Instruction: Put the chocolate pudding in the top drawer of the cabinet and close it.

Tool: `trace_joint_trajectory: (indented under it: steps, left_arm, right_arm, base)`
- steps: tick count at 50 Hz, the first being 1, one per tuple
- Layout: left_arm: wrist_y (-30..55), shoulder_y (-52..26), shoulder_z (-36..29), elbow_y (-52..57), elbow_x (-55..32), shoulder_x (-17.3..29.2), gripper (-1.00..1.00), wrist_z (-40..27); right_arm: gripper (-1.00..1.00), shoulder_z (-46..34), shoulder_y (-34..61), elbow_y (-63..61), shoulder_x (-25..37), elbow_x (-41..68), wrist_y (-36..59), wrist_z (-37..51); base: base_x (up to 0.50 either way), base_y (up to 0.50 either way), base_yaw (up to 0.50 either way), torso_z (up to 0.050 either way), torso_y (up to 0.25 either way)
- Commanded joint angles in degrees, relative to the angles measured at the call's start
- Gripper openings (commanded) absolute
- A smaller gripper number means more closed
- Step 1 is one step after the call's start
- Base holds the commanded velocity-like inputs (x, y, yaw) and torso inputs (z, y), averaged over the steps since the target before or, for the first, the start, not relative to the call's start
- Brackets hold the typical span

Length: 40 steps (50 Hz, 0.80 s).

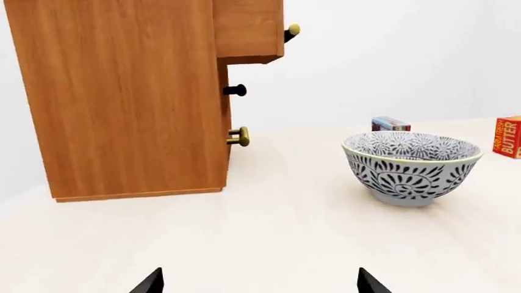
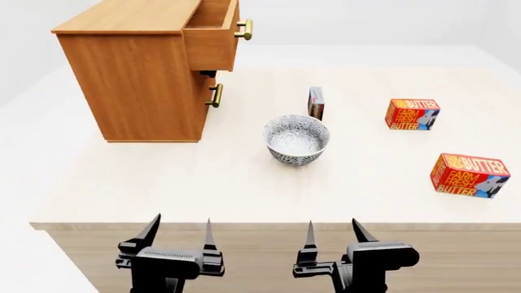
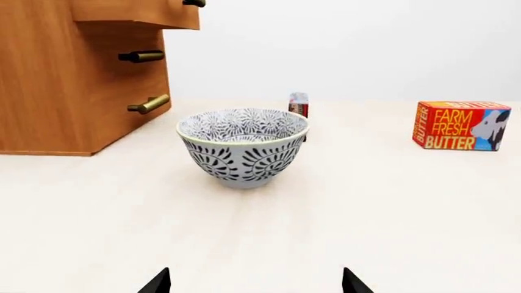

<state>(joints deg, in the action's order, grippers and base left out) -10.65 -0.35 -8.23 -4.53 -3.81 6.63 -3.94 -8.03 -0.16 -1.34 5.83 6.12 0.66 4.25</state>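
**Over the table's near edge, both grippers hanging wide with nothing held**

Ahead of the left gripper (image 1: 258,282), in the left wrist view, only its two dark fingertips (image 1: 150,282) are showing, spread wide with bare table (image 1: 269,244) between them. Forward of those tips the cabinet (image 1: 122,104) is standing on the table, the top drawer (image 1: 248,30) jutting out from its front with its brass handle (image 1: 291,30) at the end. Farther ahead and off toward the other tip, a patterned bowl (image 1: 411,168) is sitting upright, and the chocolate pudding (image 1: 391,124) is peeking over its rim from behind. A butter box (image 1: 508,137) is showing at the frame's edge.

From the head view, the left gripper (image 2: 180,235) and right gripper (image 2: 334,233) are hovering side by side at the near table edge, each with fingers parted and gripping nothing. The pudding (image 2: 316,102) is standing on edge just beyond the bowl (image 2: 297,140), well ahead of both grippers and apart from the pulled-out top drawer (image 2: 213,36). Two butter boxes (image 2: 412,114) (image 2: 470,175) are lying ahead of the right gripper, off to its outer side.

Ahead of the right gripper (image 3: 255,282) in its wrist view, the tips are again standing wide. The bowl (image 3: 243,146) is sitting straight ahead, the pudding (image 3: 298,105) behind it, possibly touching the rim, though the angle is too poor to tell.
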Motion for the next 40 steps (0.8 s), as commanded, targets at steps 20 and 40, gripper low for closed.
trace_joint_trajectory:
  steps: [20,40]
  left_arm:
    - [-9.5,0.4,-1.6,-2.4,-5.6,2.0,1.0,3.4]
    - [-9.7,0.3,-2.5,-2.8,-5.7,2.9,1.0,2.9]
  right_arm:
    - [1.0,-1.2,0.9,0.2,1.5,2.8,0.8,1.5]
    - [1.0,-1.5,2.5,-0.6,1.8,6.4,4.1,1.8]
  base:
    - [0.0,0.0,0.0,0.045,0.0]
    - [0.0,0.0,0.0,0.05,0.0]
